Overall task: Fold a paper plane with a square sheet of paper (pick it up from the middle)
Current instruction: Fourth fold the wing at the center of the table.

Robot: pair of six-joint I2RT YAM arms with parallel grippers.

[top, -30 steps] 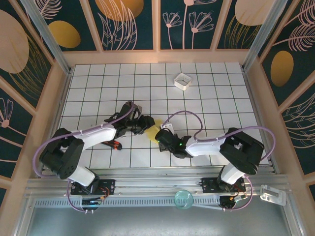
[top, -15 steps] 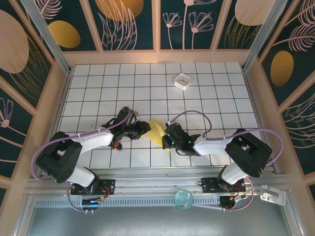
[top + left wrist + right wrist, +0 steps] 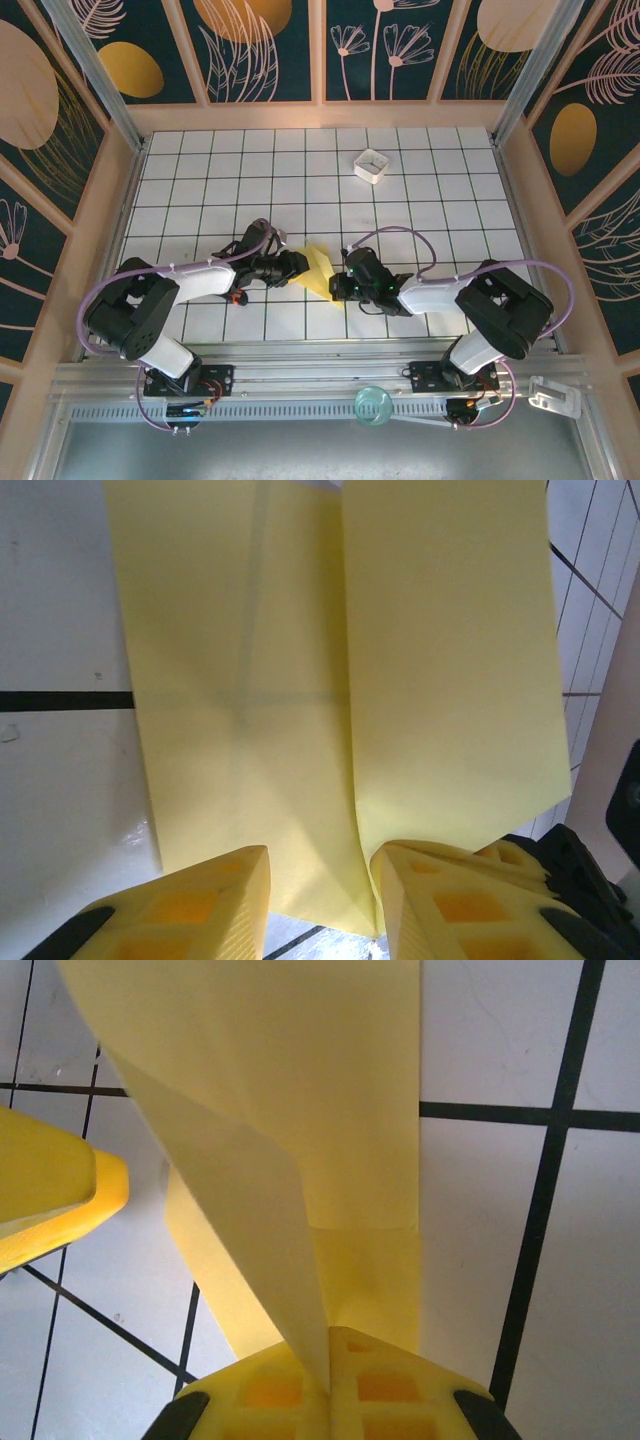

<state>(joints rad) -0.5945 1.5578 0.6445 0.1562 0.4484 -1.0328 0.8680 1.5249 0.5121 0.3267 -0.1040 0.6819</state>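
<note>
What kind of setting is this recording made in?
Probably a purpose-built robot test booth: white gridded tabletop, leaf-patterned wall panels around it, left arm and right arm bolted to a metal rail.

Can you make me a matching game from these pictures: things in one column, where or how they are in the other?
1 folded yellow paper sheet
2 small white square box
3 left gripper
4 right gripper

a far back, alone
b pinched shut on the paper
c fingers apart
d between both grippers

Pairs: 1-d, 2-a, 3-c, 4-b
</note>
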